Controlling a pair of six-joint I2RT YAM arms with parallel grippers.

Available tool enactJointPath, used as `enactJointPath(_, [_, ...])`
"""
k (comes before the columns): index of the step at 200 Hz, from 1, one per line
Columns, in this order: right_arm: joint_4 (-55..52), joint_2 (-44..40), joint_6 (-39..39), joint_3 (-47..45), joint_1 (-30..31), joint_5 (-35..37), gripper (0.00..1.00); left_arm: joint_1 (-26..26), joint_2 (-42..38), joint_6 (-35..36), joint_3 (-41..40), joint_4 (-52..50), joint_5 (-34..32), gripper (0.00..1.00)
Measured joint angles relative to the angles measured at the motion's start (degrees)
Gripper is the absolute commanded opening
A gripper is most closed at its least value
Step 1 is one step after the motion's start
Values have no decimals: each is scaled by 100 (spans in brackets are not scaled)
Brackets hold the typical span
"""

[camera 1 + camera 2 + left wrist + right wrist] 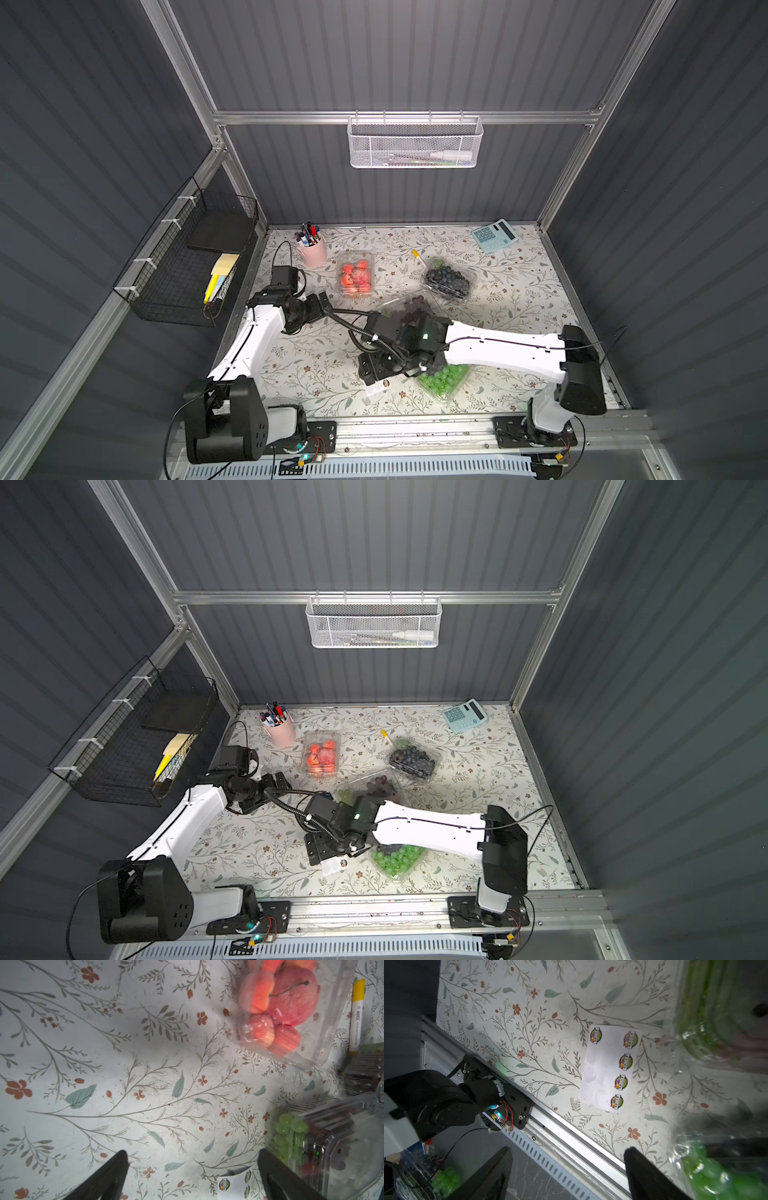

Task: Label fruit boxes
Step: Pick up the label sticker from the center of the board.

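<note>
In both top views the fruit boxes lie on the floral table: round red fruits, blueberries (446,279), green and red grapes (409,305) partly under my right arm, and green grapes (444,380) near the front. The white sticker sheet (610,1068) lies flat left of the green grapes. My right gripper (568,1150) hangs open over the front edge beside the sheet, holding nothing. Out at mid-left my left gripper (193,1153) is open and empty above bare table. In its wrist view are the box of round red fruits, the grape box (311,1147) and a corner of the sheet (234,1185).
A pink pen cup (312,249) stands at the back left and a calculator (495,235) at the back right. A yellow-capped marker (417,257) lies behind the blueberries. Wire baskets hang on the back wall (415,143) and the left wall (195,266). An aluminium rail (415,428) runs along the front.
</note>
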Motion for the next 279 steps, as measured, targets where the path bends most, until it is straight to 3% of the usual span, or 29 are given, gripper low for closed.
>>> enactJointPath(47, [-881, 1211, 133, 885, 20, -87, 85, 385, 133, 103, -90, 46, 402, 100])
enactJointPath(110, [-1676, 2188, 48, 1558, 68, 247, 88, 474, 122, 199, -125, 61, 450, 99])
enactJointPath(209, [-1552, 2682, -404, 1746, 79, 546, 87, 507, 94, 199, -127, 66, 339, 99])
enactJointPath(256, [-1388, 2846, -573, 1825, 76, 535, 81, 507, 83, 197, -173, 114, 321, 100])
enactJointPath(279, [-1357, 2883, -612, 1858, 76, 520, 70, 507, 83, 197, -205, 116, 310, 100])
